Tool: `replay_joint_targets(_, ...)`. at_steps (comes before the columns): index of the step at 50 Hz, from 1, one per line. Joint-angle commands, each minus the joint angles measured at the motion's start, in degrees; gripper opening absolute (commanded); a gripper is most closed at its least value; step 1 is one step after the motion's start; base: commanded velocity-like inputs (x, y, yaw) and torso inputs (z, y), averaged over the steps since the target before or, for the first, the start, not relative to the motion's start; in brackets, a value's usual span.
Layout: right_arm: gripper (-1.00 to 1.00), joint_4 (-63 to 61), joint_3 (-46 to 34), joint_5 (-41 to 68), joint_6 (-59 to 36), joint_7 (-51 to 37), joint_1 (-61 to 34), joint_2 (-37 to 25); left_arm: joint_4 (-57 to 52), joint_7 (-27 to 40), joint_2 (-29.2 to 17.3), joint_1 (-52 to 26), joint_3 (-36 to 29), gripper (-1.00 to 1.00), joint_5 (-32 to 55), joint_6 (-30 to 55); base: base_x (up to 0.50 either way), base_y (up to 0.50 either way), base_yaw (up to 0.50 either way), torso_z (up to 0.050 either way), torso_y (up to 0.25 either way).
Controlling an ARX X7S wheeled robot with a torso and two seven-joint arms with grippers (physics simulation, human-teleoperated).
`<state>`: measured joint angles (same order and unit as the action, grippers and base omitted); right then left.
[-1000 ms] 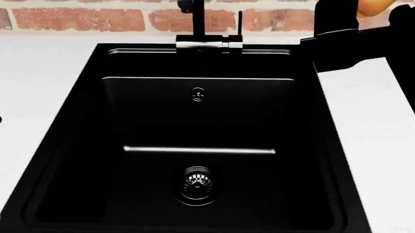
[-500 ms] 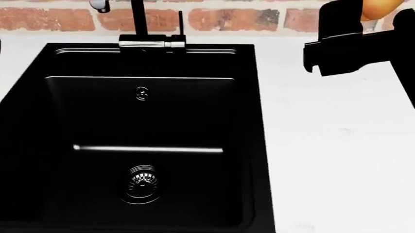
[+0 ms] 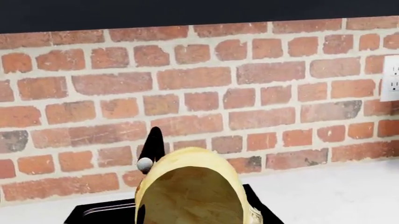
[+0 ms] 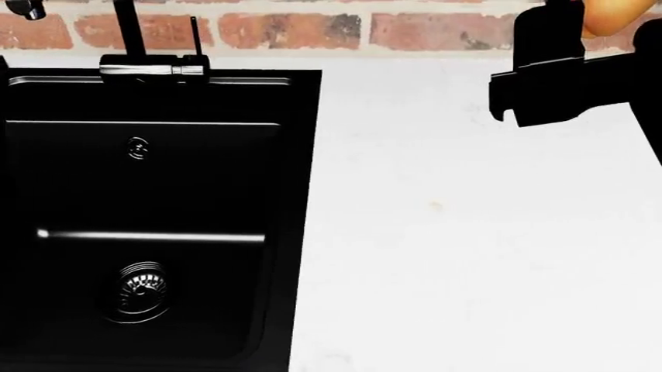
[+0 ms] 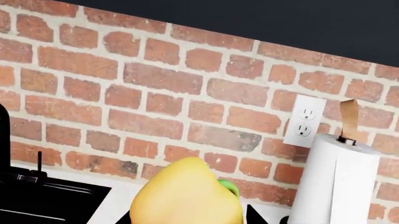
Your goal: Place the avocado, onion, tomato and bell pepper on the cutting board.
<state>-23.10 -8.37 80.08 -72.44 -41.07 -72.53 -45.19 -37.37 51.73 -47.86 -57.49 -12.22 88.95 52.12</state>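
I see the pale yellow egg-shaped onion (image 3: 190, 189) clamped in my left gripper (image 3: 187, 205), and the glossy yellow-orange lobed bell pepper (image 5: 186, 196) clamped in my right gripper (image 5: 187, 217), both held before the red brick wall (image 5: 156, 88).

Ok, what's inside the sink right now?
The sink holds none of the vegetables in the head view: just the drain and an overflow fitting. Its left part is out of frame, so I can't vouch for that.
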Motion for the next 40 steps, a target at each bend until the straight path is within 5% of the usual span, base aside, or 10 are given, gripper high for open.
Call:
replay_joint_targets(1,-1.00,0.2,-0.8,2.9,0.5,0.7,-1.6,0.1,0.8,0.3,0.3,-0.6,-0.5,-1.00,0.0,-0.7,0.00,-0.38,0.00,0.000,0.000)
replay_joint_targets(40,-1.00,-0.4,-0.7,6.0,0.4,-1.3,-2.6,-1.9,0.4,-1.0,-0.5,-1.1,-0.6,-1.00,-1.2,-1.0,0.00,-0.38,0.00,0.000,0.000)
